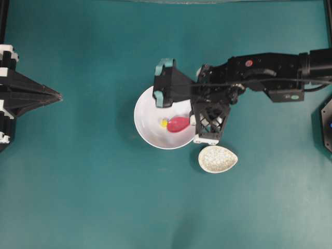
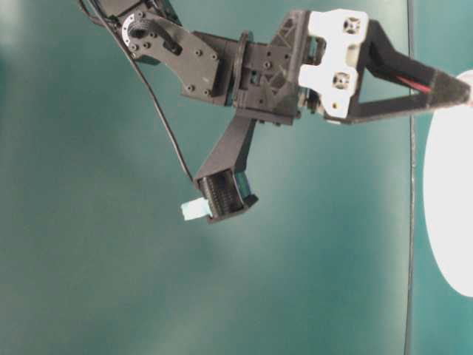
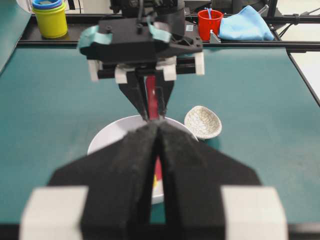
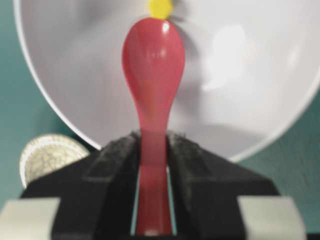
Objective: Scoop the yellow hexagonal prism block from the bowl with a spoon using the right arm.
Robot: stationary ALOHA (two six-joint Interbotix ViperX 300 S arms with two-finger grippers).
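The spoon (image 4: 152,65) is being gripped by its handle between the clamped fingers of the right gripper (image 4: 152,150); its scoop is being held inside the bowl (image 1: 148,116), the tip just beside the yellow hexagonal prism block (image 1: 164,123), which is lying on the bowl's white floor; the speckled dish (image 1: 217,158) is sitting just beside the bowl; the left gripper (image 1: 54,96) is being kept well apart at the table's edge, its fingers pressed together on nothing.
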